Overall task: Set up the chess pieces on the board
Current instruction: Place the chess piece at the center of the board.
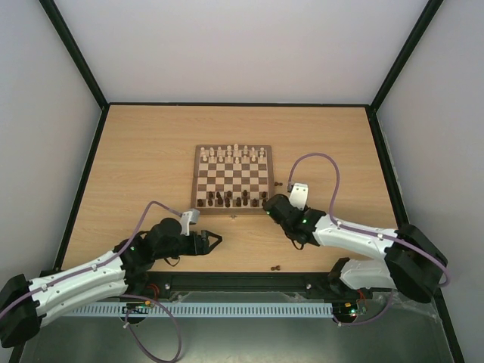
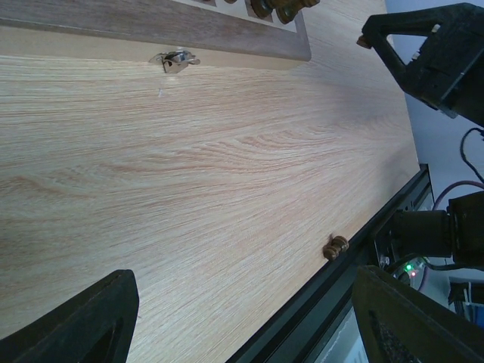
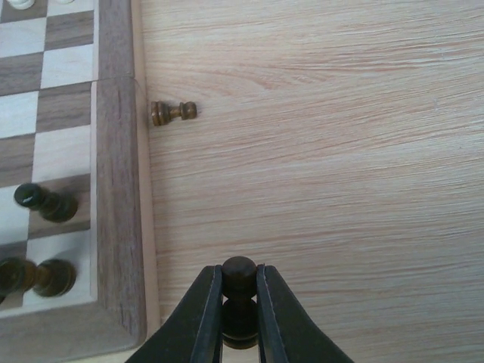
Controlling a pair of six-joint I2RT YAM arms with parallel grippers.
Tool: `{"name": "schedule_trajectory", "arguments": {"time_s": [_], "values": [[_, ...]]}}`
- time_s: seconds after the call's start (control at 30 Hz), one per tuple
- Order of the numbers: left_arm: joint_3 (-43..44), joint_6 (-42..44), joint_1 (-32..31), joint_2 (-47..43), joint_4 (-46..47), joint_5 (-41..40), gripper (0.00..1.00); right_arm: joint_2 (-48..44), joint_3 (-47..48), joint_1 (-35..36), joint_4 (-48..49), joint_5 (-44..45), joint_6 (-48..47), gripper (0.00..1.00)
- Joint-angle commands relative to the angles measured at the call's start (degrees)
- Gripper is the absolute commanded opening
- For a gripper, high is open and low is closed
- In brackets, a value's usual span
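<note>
Right gripper clamped a dark pawn just off the board at its near right corner, likely bound for a near-row square | left gripper spread wide, empty, idle; fallen pawn lay beside the board's right edge

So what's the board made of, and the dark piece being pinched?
The board looks like matte wood: grain streaks run along its frame. The dark piece in the right gripper is probably stained wood, slightly shiny on top.

Black two-finger left gripper spread wide, empty, held low. Black right gripper pinched on small dark brown wooden pawn.
</note>
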Motion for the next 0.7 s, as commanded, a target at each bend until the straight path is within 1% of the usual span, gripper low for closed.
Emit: {"name": "schedule_trajectory", "arguments": {"time_s": [0.0, 0.2, 0.37, 0.5, 0.67], "values": [[1.3, 0.9, -0.1, 0.5, 2.5, -0.2, 0.8, 4.4, -0.7, -0.1, 5.4, 8.5, 4.3, 0.11], [1.3, 1.4, -0.1, 1.9, 3.9, 0.6, 0.8, 13.4, 2.2, -0.1, 5.9, 17.8, 8.3, 0.12], [1.6, 1.9, -0.1, 1.6, 4.2, 1.0, 0.8, 21.9, 4.8, -0.1, 1.4, 25.5, 13.8, 0.13], [1.9, 2.4, 0.0, 2.1, 4.4, 1.1, 0.8, 24.4, 4.3, -0.2, 4.0, 26.4, 14.0, 0.13], [2.0, 2.6, 0.1, 2.6, 4.9, 1.3, 0.8, 26.3, 3.5, -1.0, 9.1, 23.9, 11.7, 0.14]]}}
